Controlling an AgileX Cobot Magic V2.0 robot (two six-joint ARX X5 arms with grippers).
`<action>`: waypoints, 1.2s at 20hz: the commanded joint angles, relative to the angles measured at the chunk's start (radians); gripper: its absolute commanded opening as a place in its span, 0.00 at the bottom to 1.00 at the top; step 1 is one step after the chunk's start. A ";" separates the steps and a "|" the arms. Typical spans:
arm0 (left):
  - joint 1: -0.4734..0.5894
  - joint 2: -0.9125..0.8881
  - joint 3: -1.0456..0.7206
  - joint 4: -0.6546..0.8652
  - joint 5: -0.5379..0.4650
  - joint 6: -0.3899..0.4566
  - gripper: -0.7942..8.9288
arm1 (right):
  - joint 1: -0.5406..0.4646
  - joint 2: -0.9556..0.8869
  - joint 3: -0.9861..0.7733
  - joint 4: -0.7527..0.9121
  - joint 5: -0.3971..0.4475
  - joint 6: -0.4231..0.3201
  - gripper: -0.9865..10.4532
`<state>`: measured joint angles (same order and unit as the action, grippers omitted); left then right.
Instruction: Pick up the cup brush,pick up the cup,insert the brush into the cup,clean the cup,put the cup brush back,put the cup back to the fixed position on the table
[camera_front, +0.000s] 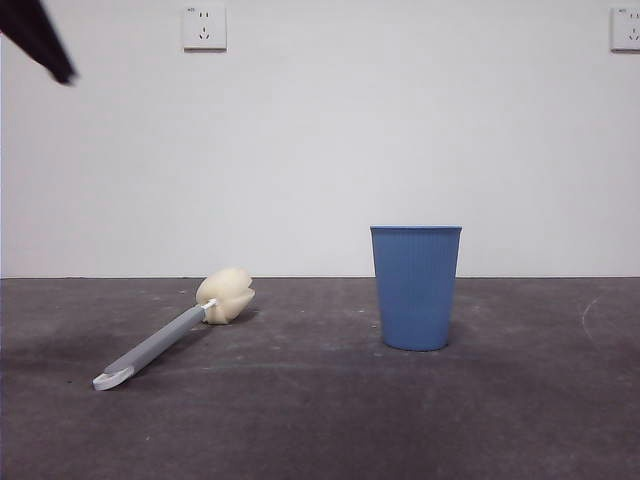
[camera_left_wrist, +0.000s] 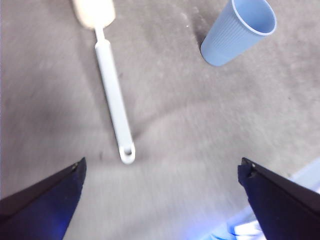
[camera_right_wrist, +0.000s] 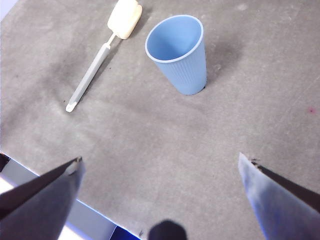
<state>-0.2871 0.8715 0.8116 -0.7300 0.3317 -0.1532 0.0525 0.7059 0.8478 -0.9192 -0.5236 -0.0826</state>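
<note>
The left gripper (camera_left_wrist: 160, 200) hangs above the table (camera_front: 520, 420) with jaws spread wide, empty, over the cup brush's (camera_front: 170, 335) looped handle end. The brush lies flat, well left of the cup (camera_front: 415, 287), sponge head farther back. The cup stands upright. The right gripper (camera_right_wrist: 160, 200) hovers high, jaws wide, empty.
</note>
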 joint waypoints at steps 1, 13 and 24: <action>-0.098 0.082 0.002 0.079 -0.107 -0.040 0.66 | 0.003 0.012 0.002 0.011 0.000 0.008 0.55; -0.243 0.555 0.008 0.363 -0.386 -0.145 0.66 | 0.003 0.036 0.002 0.014 0.001 0.041 0.55; -0.251 0.697 0.008 0.402 -0.435 -0.204 0.46 | 0.003 0.036 0.002 0.022 0.005 0.041 0.55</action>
<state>-0.5335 1.5620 0.8173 -0.3340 -0.0986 -0.3431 0.0525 0.7422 0.8478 -0.9035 -0.5209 -0.0486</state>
